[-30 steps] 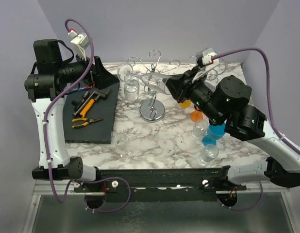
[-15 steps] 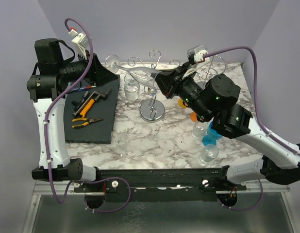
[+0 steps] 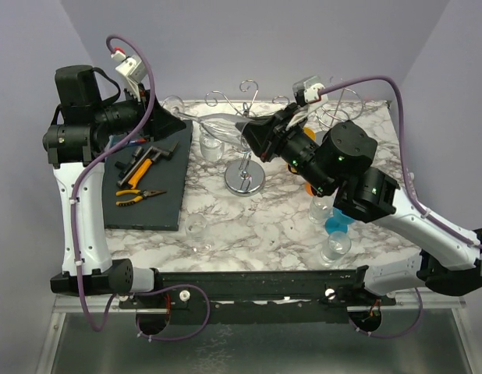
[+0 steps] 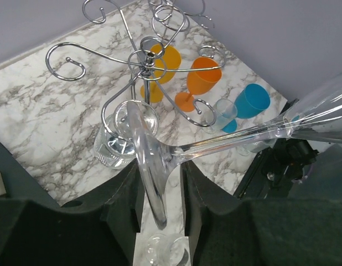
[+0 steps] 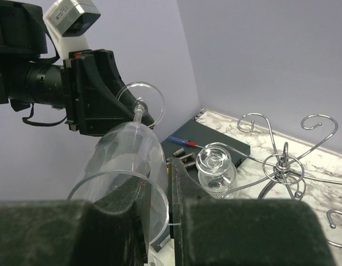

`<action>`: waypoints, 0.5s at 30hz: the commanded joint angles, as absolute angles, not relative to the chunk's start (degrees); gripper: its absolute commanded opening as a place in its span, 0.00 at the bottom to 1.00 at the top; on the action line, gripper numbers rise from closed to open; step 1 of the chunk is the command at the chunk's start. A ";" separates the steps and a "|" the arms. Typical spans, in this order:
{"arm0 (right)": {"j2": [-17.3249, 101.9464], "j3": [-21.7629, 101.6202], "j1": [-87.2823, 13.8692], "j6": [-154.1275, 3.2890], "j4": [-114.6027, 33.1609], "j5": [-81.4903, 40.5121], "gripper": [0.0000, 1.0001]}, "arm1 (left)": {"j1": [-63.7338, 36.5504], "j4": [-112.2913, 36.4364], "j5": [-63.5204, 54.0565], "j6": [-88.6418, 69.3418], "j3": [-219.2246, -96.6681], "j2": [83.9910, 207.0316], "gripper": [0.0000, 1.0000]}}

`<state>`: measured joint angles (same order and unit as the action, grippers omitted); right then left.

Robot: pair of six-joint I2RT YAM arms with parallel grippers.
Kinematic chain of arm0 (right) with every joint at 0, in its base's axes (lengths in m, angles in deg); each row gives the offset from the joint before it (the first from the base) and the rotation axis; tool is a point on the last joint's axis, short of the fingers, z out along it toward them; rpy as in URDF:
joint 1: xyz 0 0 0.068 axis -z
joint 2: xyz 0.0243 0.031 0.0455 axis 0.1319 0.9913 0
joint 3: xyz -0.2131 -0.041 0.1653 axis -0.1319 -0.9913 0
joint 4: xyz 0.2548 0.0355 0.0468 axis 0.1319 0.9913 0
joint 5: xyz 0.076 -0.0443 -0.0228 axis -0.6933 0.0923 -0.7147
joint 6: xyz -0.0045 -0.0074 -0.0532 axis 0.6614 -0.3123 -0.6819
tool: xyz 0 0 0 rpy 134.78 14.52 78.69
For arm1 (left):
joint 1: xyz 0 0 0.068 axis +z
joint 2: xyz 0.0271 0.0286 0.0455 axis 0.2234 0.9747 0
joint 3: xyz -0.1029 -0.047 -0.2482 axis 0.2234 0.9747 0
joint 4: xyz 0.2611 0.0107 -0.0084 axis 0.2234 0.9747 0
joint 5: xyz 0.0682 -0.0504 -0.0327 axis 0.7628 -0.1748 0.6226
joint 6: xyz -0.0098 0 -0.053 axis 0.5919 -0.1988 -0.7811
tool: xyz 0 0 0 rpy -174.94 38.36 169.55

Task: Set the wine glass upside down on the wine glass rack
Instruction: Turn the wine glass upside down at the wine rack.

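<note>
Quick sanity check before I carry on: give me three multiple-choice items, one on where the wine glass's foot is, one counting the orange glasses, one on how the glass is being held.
1. Where is the foot of the wine glass?
A. between the fingers of the left gripper
B. hooked on the rack
C. inside the right gripper

2. How many orange glasses does the left wrist view show beyond the rack?
A. none
B. two
C. four

3. How is the wine glass held?
A. upright in the left gripper
B. hanging upside down from the rack
C. lying sideways in the air, bowl in the right gripper

Answers:
1 A: the left wrist view shows the foot edge-on between its fingers.
2 B: two orange bowls stand side by side there.
3 C: the right wrist view shows its fingers on the bowl, stem pointing away.
</note>
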<state>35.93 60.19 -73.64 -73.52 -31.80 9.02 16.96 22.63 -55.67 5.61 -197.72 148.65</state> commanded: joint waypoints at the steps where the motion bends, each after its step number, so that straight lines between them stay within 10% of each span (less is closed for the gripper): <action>1: 36.77 61.06 -74.02 -71.63 -30.57 6.93 0.00 | 16.86 20.45 -54.12 11.34 -195.61 145.55 0.37; 9: 37.25 60.80 -74.09 -70.88 -29.33 5.78 0.06 | 16.82 19.90 -50.29 18.07 -193.16 143.99 0.00; 15: 36.61 60.79 -74.02 -70.48 -24.27 5.49 0.66 | 16.86 15.79 -47.15 26.50 -190.42 141.02 0.00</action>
<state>36.69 60.19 -73.64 -71.34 -27.12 7.47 17.05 20.43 -50.69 15.99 -192.34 144.54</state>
